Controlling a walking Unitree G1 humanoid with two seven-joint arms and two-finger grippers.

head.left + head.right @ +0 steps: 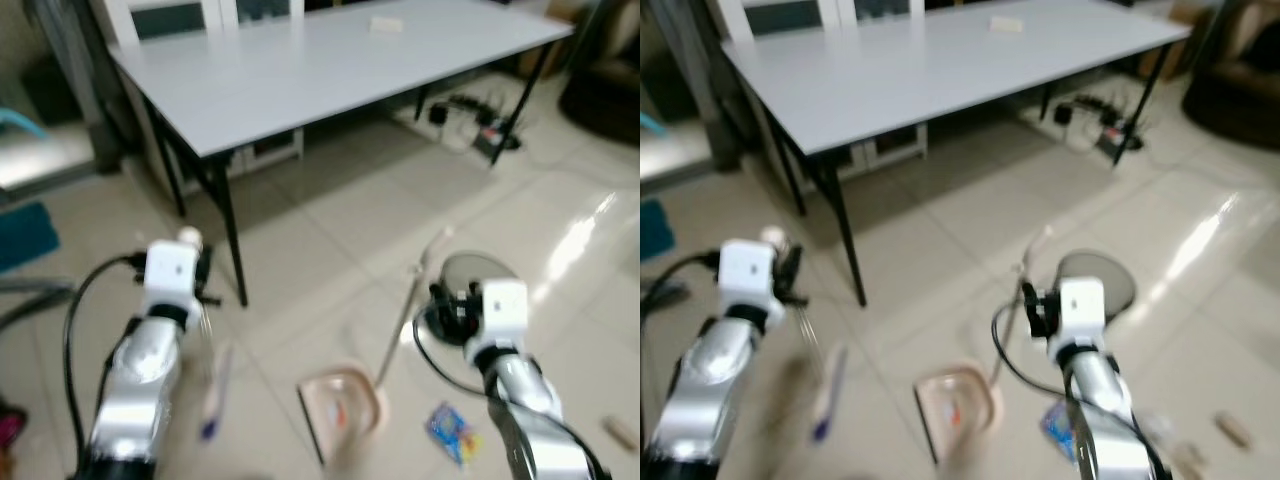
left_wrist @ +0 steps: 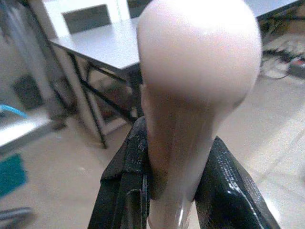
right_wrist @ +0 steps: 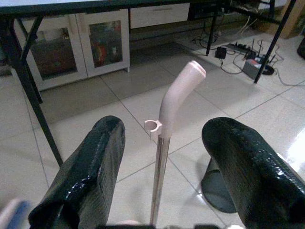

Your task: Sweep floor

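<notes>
Left gripper [image 2: 174, 191] is clamped on the pink broom handle [image 2: 190, 95], the broom's blurred head [image 1: 215, 395] hanging near the floor [image 1: 330, 240]. Our right gripper [image 3: 162, 176] is spread wide, its fingers still short of the dustpan's handle [image 3: 164, 133]; the dustpan [image 1: 345, 405] stands on the tiles between our arms. We judge the pan pickup is in hand: next we close on that handle, then sweep the wrapper [image 1: 450, 430] in. No writing is legible.

Silver arms, white wrist blocks, black cables, seemingly glossy black fingers [image 3: 90, 176].
</notes>
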